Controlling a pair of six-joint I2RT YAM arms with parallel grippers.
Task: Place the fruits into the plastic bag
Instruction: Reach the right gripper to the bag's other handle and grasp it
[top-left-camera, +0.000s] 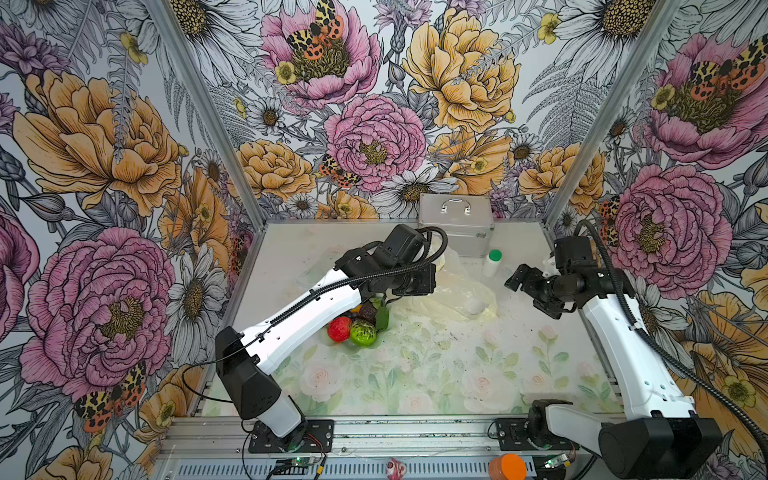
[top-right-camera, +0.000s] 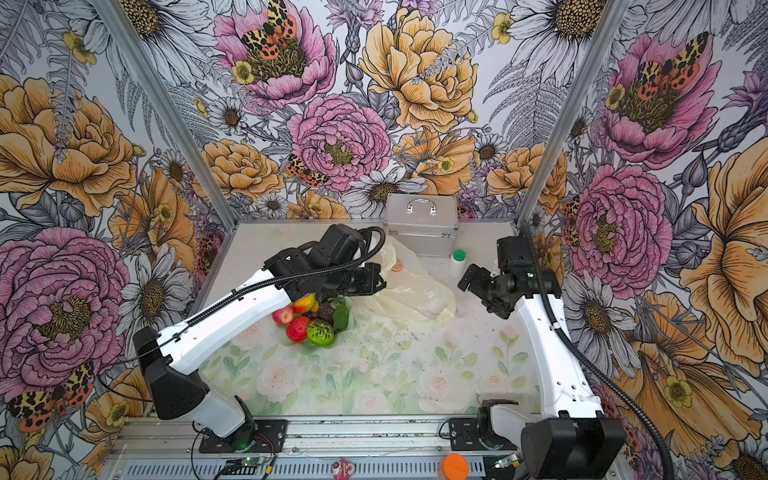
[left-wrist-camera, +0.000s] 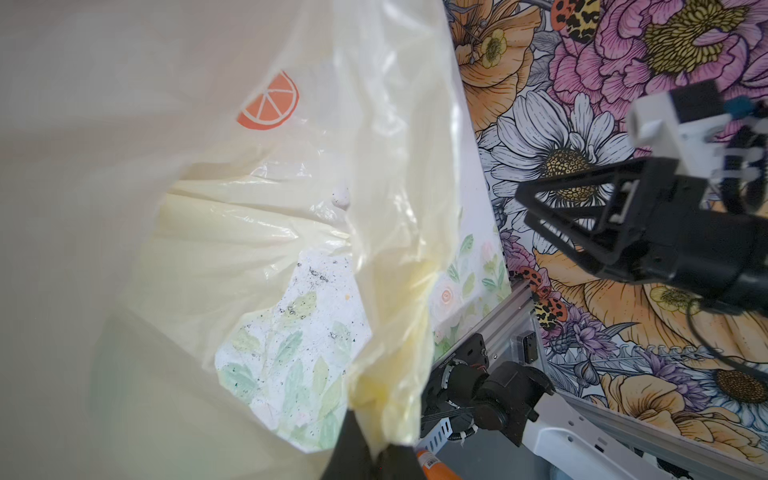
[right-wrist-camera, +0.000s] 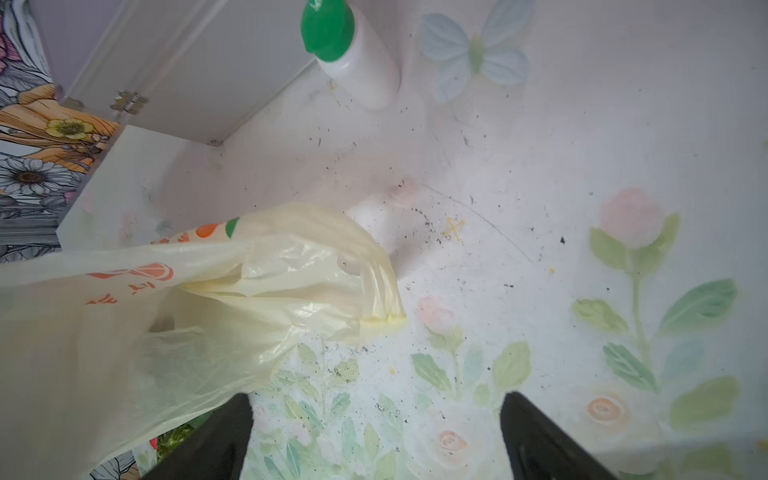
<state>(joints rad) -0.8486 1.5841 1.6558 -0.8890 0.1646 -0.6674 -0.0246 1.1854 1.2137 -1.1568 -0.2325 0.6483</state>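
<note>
The fruits lie piled at the table's middle left: a pink-red apple (top-right-camera: 283, 314), mango (top-right-camera: 304, 303), strawberry (top-left-camera: 338, 328), green kiwi half (top-left-camera: 363, 332), dark avocado (top-right-camera: 326, 312) and green leaf (top-right-camera: 340, 318). My left arm partly covers them. The plastic bag (top-left-camera: 457, 291) (top-right-camera: 411, 291), cream-yellow with orange slice prints, spreads just right of the pile. My left gripper (left-wrist-camera: 376, 453) (top-right-camera: 380, 282) is shut on a bunched edge of the bag (left-wrist-camera: 291, 208), lifting it. My right gripper (top-left-camera: 530, 297) (right-wrist-camera: 376, 415) hangs open right of the bag (right-wrist-camera: 166, 311), nothing between its fingers.
A silver metal case (top-left-camera: 457, 224) stands at the back behind the bag. A white bottle with a green cap (top-left-camera: 492, 264) (right-wrist-camera: 353, 54) stands beside it, near my right gripper. The fruits rest on a pale green dish (top-right-camera: 307, 349). An orange lid (top-left-camera: 507, 467) sits on the front rail.
</note>
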